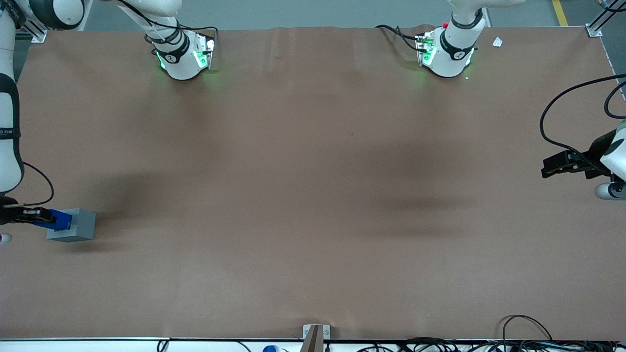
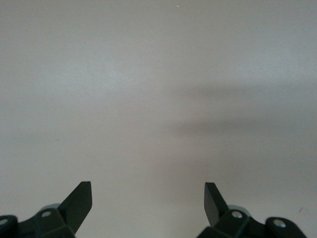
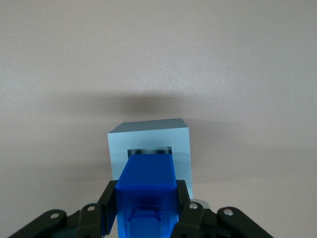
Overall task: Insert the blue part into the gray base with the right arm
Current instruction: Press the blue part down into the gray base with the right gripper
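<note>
The gray base [image 1: 77, 225] stands on the brown table at the working arm's end, fairly near the front camera. My right gripper [image 1: 49, 218] is shut on the blue part [image 1: 61, 220] and holds it right over the base's top. In the right wrist view the blue part [image 3: 147, 191] sits between the black fingers [image 3: 110, 203], its narrower end at or just inside the square recess of the gray base [image 3: 148, 136]. I cannot tell how deep it sits.
The brown mat [image 1: 313, 195] covers the whole table. The two arm bases [image 1: 183, 56] stand along the edge farthest from the front camera. Cables [image 1: 528, 337] lie along the near edge, toward the parked arm's end.
</note>
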